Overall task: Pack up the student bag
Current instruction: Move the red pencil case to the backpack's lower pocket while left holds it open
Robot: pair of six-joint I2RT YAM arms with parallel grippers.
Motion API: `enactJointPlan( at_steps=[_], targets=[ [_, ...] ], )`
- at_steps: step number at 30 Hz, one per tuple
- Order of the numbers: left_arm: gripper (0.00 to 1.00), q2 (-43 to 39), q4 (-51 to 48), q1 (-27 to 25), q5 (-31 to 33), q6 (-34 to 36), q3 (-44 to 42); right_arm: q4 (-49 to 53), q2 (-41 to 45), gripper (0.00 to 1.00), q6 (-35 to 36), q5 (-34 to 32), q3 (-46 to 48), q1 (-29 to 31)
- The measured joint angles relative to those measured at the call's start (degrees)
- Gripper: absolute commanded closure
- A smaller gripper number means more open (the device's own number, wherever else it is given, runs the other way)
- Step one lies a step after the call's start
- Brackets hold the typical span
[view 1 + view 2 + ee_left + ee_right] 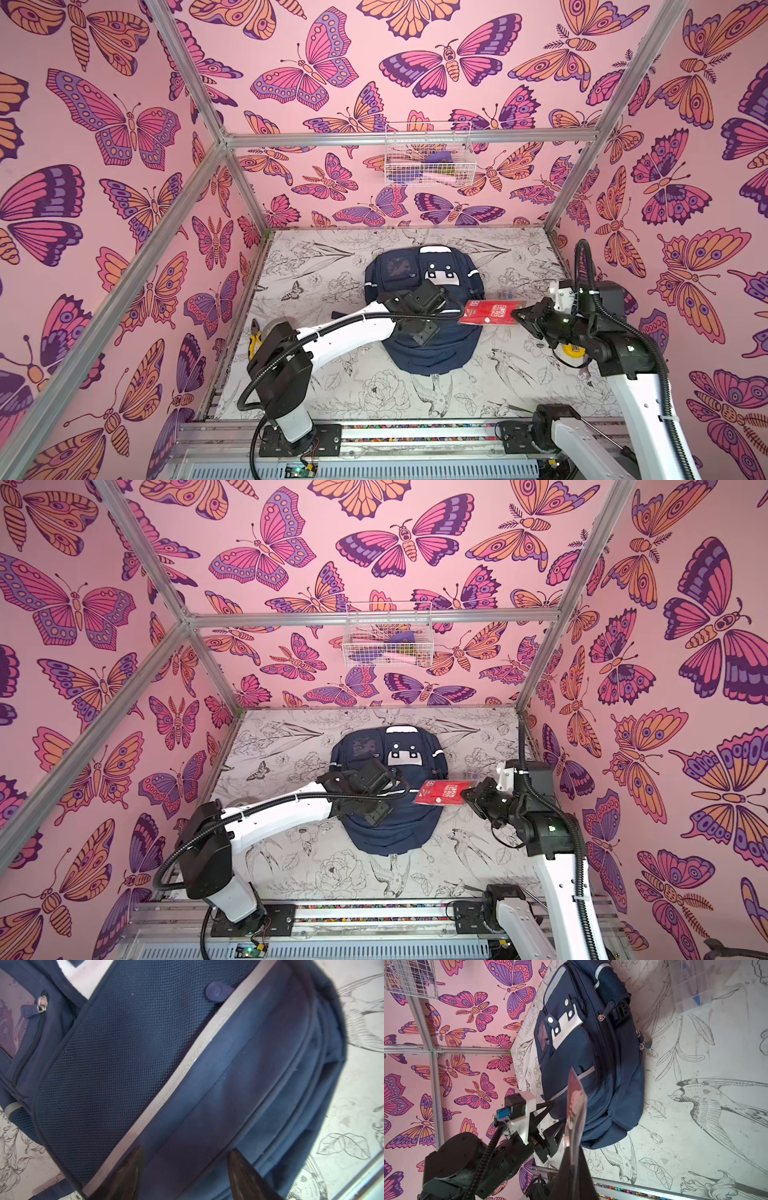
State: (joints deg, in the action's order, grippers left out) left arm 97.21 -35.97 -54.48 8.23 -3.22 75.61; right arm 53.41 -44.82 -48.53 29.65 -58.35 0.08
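Nearest me, at the left edge of the white worktop [374,390] printed with black line drawings of birds and flowers, what look like yellow-and-black handled pliers [254,337] lie mostly hidden behind my left arm, and a round yellow object [572,353] sits partly under my right arm. My left tool [185,1163] hangs spread just over the lower front of the student bag [432,353], a large navy-blue fabric backpack. Its two dark fingertips [128,1167] are apart with a pale reflective stripe and plain fabric beneath them; I cannot tell if they touch the cloth. My right tool [521,316] is pressed together on the right edge of a flat red packet with white print [490,312]. It holds the packet roughly level above the worktop, the far end over the bag's right side. The bag lies front up in the middle of the worktop in both top views. Its white patch with dark squares is toward the back wall. Just beyond the packet, beside the bag, stands a clear plastic box [691,987]. Farthest off, a white wire basket [388,153] with a few items hangs on the pink butterfly wall.
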Motion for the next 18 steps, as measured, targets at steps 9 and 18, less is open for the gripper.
enactJointPlan(
  at_steps=[9,18],
  targets=[
    [0.84,0.4,-0.1,-1.2,1.1,1.5,0.5,1.6,0.0,1.00,0.6,0.0,0.0,0.0],
    [1.00,-0.7,-0.6,-1.3,4.9,1.6,2.3,2.2,0.5,1.00,2.1,1.7,0.0,0.0]
  ],
)
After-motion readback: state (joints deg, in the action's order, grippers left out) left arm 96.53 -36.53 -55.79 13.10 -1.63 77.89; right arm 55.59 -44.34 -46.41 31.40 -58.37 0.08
